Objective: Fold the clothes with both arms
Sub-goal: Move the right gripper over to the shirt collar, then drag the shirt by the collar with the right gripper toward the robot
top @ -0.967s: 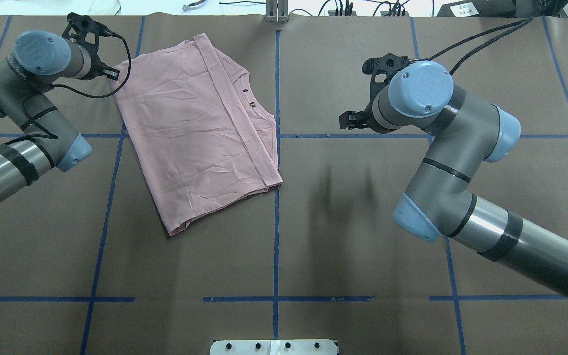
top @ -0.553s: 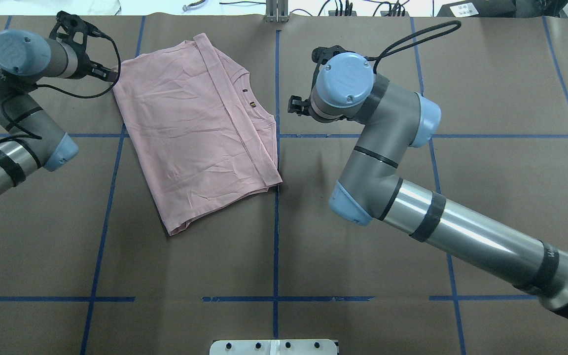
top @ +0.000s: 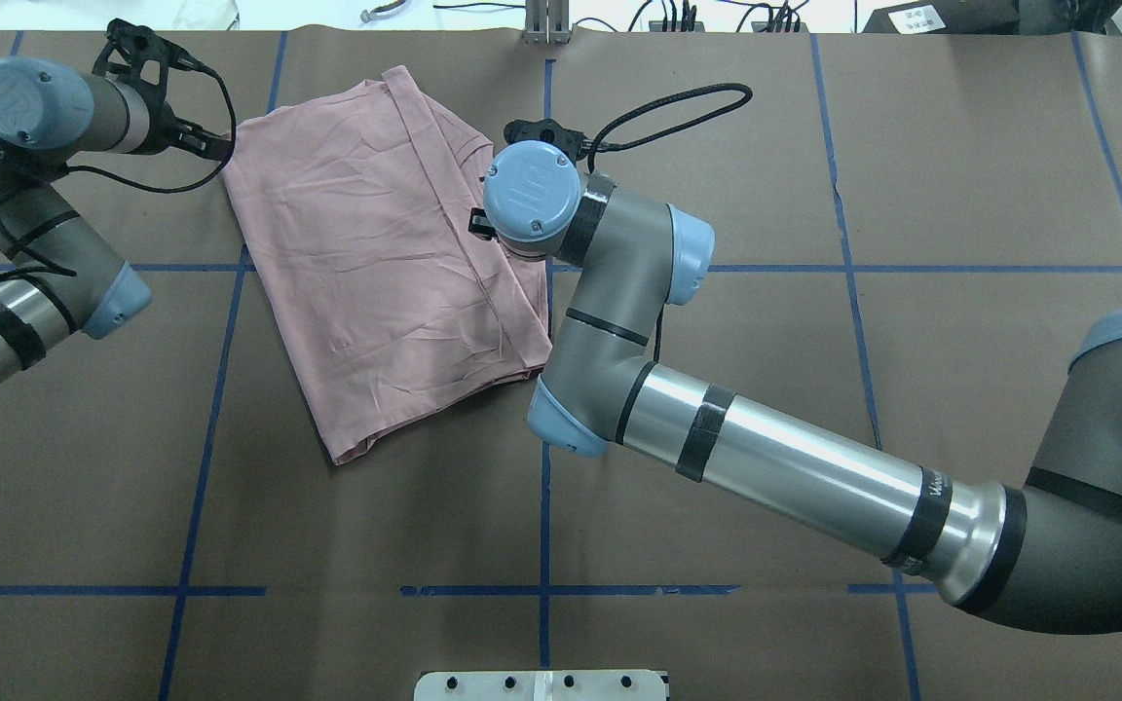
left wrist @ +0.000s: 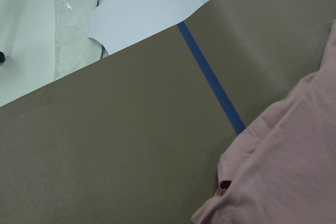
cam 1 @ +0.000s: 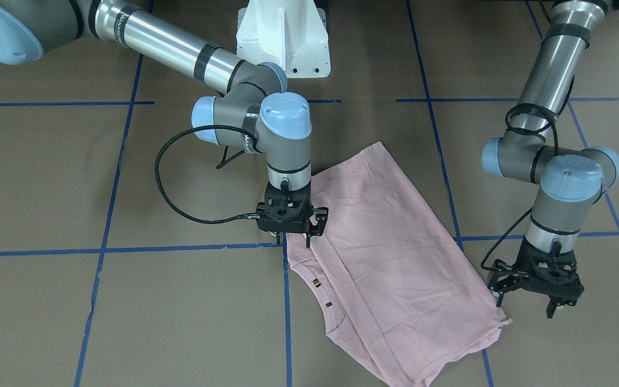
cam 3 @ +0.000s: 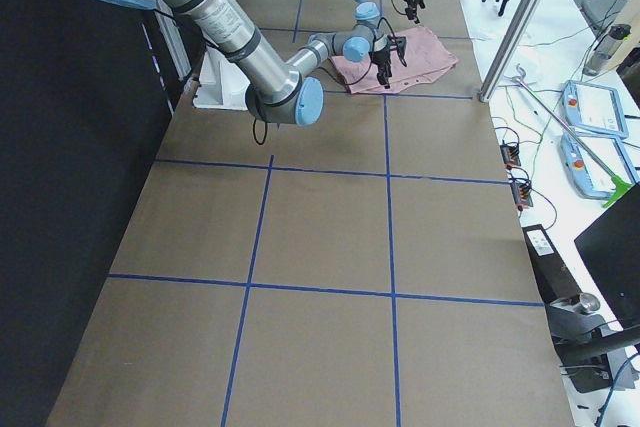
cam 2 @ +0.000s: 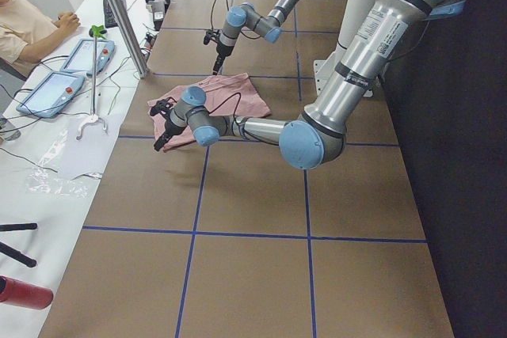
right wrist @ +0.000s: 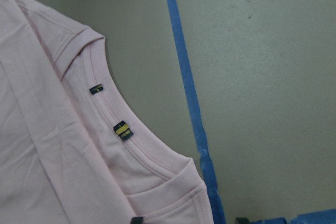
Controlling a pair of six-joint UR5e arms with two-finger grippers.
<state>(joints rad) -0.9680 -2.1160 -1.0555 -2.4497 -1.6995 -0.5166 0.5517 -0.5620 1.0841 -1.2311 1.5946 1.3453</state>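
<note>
Overhead exterior is showing the pale pink T-shirt (top: 376, 273) lying partly folded on the brown desk (top: 912, 175), at about 11 o'clock from the desk's middle, with its neckline facing 3 o'clock. The right arm (top: 766, 458) is reaching in from 4 o'clock, its wrist hovering over the neckline edge. In the front-facing view the right fingers (cam 1: 312, 228) are hanging spread apart, pointing down and holding nothing, one over the pink cloth and the other over bare desk beside the blue tape line (cam 1: 286, 301). The right wrist camera is looking down on the collar and its two small labels (right wrist: 122, 130). The left fingers (cam 1: 550, 307) are also standing apart and empty, just off the shirt's corner, at its 10 o'clock as seen from overhead. The left wrist camera is catching that corner and a small dark tag (left wrist: 224, 184)
</note>
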